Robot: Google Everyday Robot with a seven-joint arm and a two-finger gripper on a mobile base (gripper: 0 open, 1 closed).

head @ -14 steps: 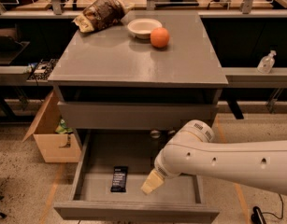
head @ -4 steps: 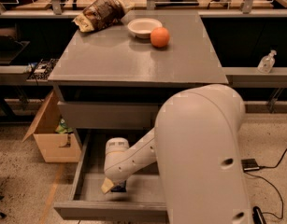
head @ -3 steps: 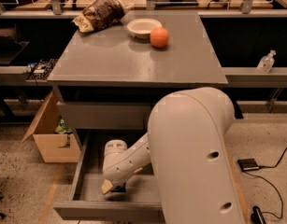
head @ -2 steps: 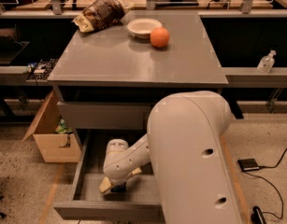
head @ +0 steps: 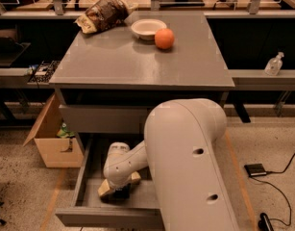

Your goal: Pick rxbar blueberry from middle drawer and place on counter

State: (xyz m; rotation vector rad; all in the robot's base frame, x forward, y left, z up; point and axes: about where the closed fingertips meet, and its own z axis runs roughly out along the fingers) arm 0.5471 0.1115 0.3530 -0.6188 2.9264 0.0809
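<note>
The middle drawer (head: 82,177) stands pulled out at the bottom of the grey cabinet. My gripper (head: 119,187) is down inside it, low over the left part of the drawer floor, its tan tips pointing almost straight down. The rxbar blueberry is hidden under the gripper; only a dark patch shows beneath it. My big white arm (head: 190,158) fills the right half of the drawer and hides that side. The counter (head: 137,64) is the grey top slab above.
A brown-and-yellow snack bag (head: 103,14), a white bowl (head: 148,28) and an orange (head: 164,38) sit at the counter's back edge. An open cardboard box (head: 51,138) stands left of the cabinet. A small bottle (head: 273,64) stands on the right ledge; a black adapter (head: 256,169) and cables lie on the floor.
The arm swung in from the right and the gripper came down over the spot where the bar lay in view. Over the last second it has hardly moved.
</note>
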